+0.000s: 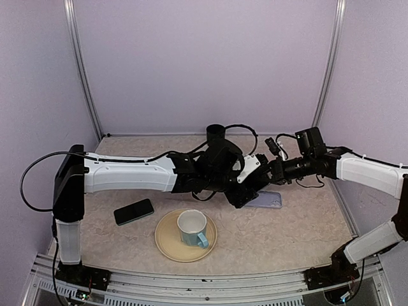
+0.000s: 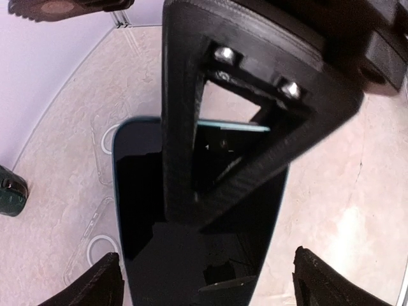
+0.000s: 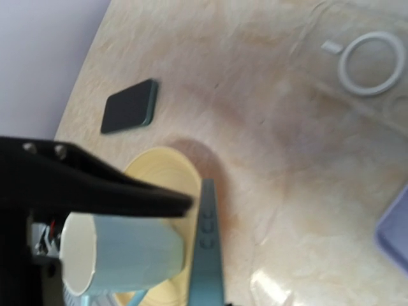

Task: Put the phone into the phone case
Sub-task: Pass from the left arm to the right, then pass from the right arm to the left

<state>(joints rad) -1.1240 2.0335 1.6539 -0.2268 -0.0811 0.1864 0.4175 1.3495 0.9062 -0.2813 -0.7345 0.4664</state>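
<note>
A phone [image 2: 191, 255] with a dark screen and teal edge hangs tilted over the table. My right gripper [image 3: 201, 210] is shut on its thin edge [image 3: 208, 248]. In the top view both grippers meet at mid-table, the right gripper [image 1: 254, 180] beside the left gripper [image 1: 237, 194]. My left gripper [image 2: 207, 284] is open, its fingertips [image 2: 102, 280] standing on either side of the phone's lower end. A clear phone case [image 2: 95, 217] with a white ring [image 3: 366, 54] lies flat on the table, below and left of the phone.
A second dark phone [image 1: 134, 211] lies at the left. A cream plate [image 1: 167, 241] carries a pale blue cup [image 1: 191, 228] at the front middle. A lavender flat thing [image 1: 269, 199] lies below the grippers. A dark cup [image 1: 216, 132] stands at the back.
</note>
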